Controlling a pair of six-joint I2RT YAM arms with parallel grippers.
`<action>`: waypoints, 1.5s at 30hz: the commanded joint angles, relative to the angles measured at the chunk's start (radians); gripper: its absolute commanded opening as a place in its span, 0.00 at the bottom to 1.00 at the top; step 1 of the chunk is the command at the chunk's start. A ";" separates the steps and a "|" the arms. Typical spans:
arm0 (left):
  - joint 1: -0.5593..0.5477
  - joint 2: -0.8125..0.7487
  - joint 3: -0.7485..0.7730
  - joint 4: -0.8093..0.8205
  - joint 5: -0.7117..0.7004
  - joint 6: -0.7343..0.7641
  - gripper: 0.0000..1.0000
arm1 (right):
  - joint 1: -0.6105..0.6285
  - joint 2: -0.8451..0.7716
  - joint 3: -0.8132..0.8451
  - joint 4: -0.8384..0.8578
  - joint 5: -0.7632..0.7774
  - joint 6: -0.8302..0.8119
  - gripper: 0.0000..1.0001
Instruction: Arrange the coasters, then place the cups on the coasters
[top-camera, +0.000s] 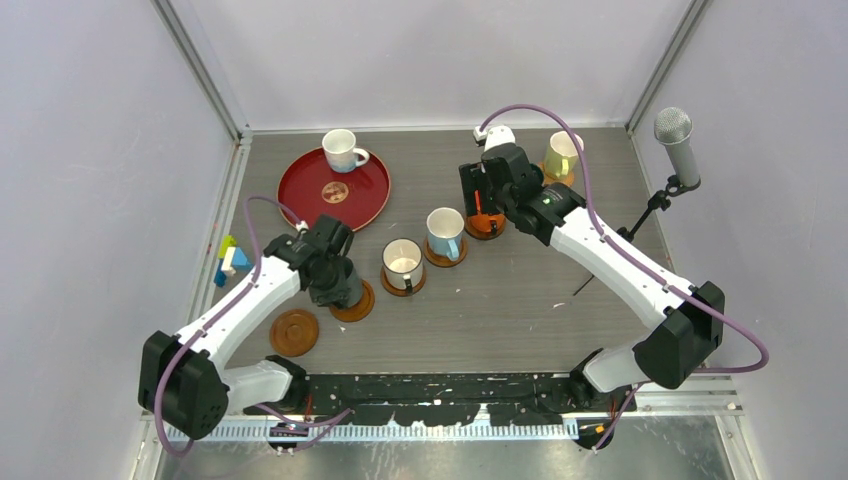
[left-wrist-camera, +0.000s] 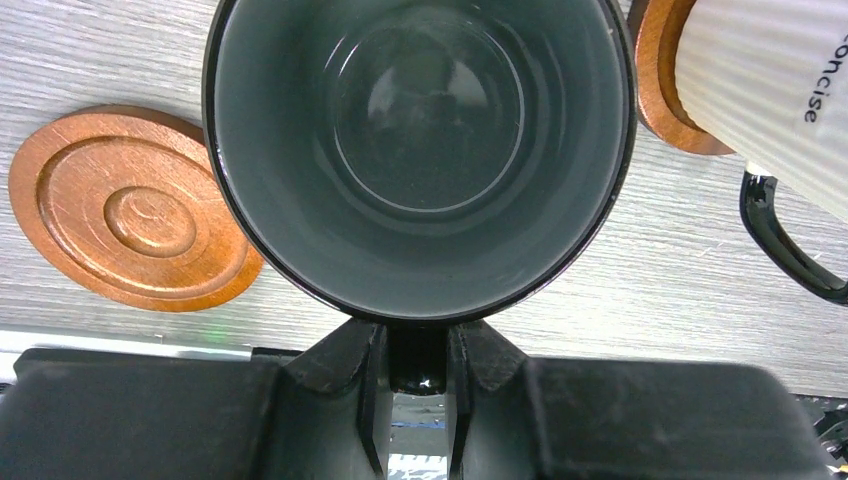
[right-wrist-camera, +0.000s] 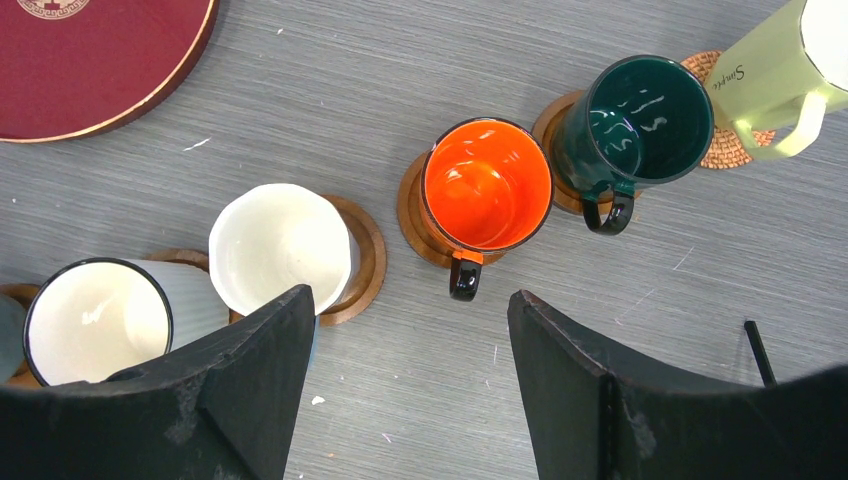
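**A:** What is going on in the overhead view?

**B:** The left gripper (top-camera: 338, 285) is sitting over a round brown wooden coaster (top-camera: 360, 305) toward the near left corner of the table (top-camera: 520, 310). A bare wooden coaster (top-camera: 294, 332) is lying just beside it, nearer that corner. The right gripper (top-camera: 482, 210) is hanging over the orange ceramic mug (top-camera: 488, 223) mid-table.

**A:** And the left wrist view?

**B:** The fingers (left-wrist-camera: 340, 365) are pinching the handle of the dark grey-green ceramic mug (left-wrist-camera: 425, 150).

**A:** And the right wrist?

**B:** The jaws are standing wide apart, gripping nothing. The orange mug is resting on another wooden coaster (right-wrist-camera: 412, 210) beyond them.
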 joint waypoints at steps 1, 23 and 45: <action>-0.011 -0.010 -0.003 0.048 -0.005 -0.014 0.00 | -0.002 -0.039 -0.001 0.016 0.006 0.001 0.75; -0.071 -0.012 -0.030 0.035 0.038 -0.028 0.47 | -0.003 -0.041 -0.005 0.022 0.014 0.007 0.75; -0.173 -0.004 0.002 0.135 0.135 0.049 0.71 | -0.002 -0.014 0.013 0.024 0.010 0.014 0.75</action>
